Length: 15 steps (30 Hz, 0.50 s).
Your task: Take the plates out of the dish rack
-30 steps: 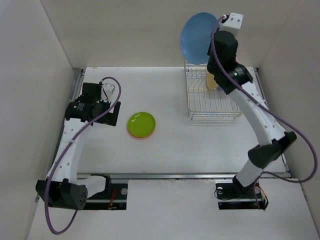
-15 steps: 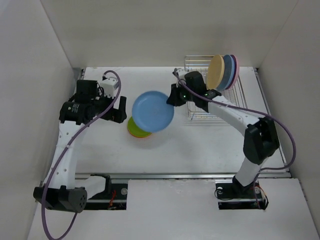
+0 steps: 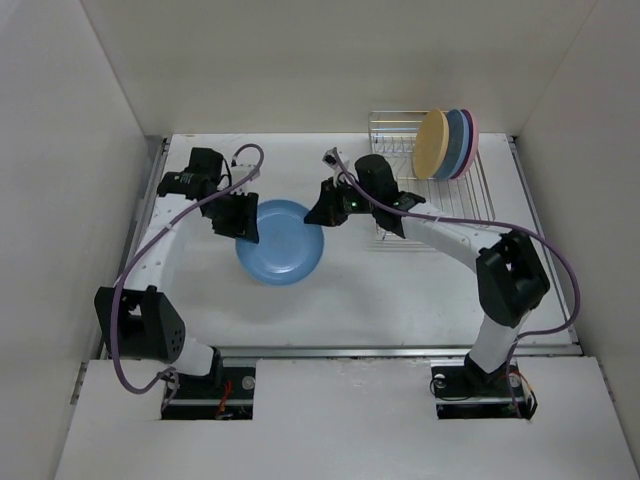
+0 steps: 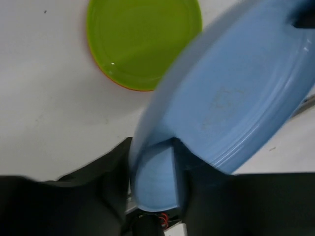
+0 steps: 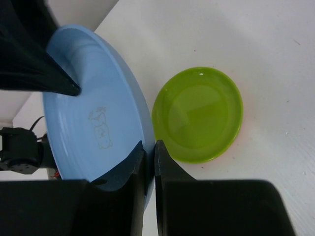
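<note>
A light blue plate point(image 3: 285, 245) hangs over the table's middle, tilted, with both grippers on its rim. My left gripper point(image 3: 243, 222) is shut on its left edge and my right gripper point(image 3: 322, 212) on its right edge. In the left wrist view the left gripper point(image 4: 152, 167) pinches the plate point(image 4: 231, 98). In the right wrist view the right gripper point(image 5: 150, 147) clamps its rim point(image 5: 93, 108). Below lies a lime green plate point(image 4: 142, 39) point(image 5: 197, 113) on an orange plate point(image 4: 120, 84). The dish rack point(image 3: 392, 130) holds tan point(image 3: 432, 145), darker blue point(image 3: 455, 143) and pink point(image 3: 472, 140) plates upright.
White walls close in the table on the left, back and right. The right arm's forearm stretches across the rack's near left part. Both arm bases sit at the near edge.
The right arm carried the light blue plate from above the rack down and left over the small plates. The left arm moved in and shut on the plate's left edge.
</note>
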Each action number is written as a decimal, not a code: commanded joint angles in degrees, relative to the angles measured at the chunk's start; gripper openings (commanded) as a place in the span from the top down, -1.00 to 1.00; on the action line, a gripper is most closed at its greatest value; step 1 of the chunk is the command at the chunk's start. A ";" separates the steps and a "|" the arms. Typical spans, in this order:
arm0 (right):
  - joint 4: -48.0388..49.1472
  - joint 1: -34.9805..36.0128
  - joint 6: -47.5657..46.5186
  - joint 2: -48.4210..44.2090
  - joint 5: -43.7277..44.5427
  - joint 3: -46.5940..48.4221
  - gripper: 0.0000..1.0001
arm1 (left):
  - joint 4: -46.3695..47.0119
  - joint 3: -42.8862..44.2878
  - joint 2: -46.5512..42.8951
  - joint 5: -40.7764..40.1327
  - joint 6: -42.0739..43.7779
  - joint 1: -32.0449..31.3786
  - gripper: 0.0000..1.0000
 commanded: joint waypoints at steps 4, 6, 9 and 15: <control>6.73 1.02 3.62 -0.40 -2.09 1.86 1.00 | -3.02 4.95 0.17 0.62 1.30 0.17 1.00; 4.36 1.02 3.62 -0.40 0.73 3.52 0.77 | -3.02 6.09 0.78 -0.25 1.30 0.17 1.00; 0.76 1.02 3.62 -0.40 6.24 6.68 0.39 | -2.41 7.67 1.31 -0.97 0.68 2.61 1.00; -6.81 -2.22 6.87 -4.08 22.75 8.63 -0.65 | 3.74 12.06 4.20 0.43 -7.20 14.48 1.00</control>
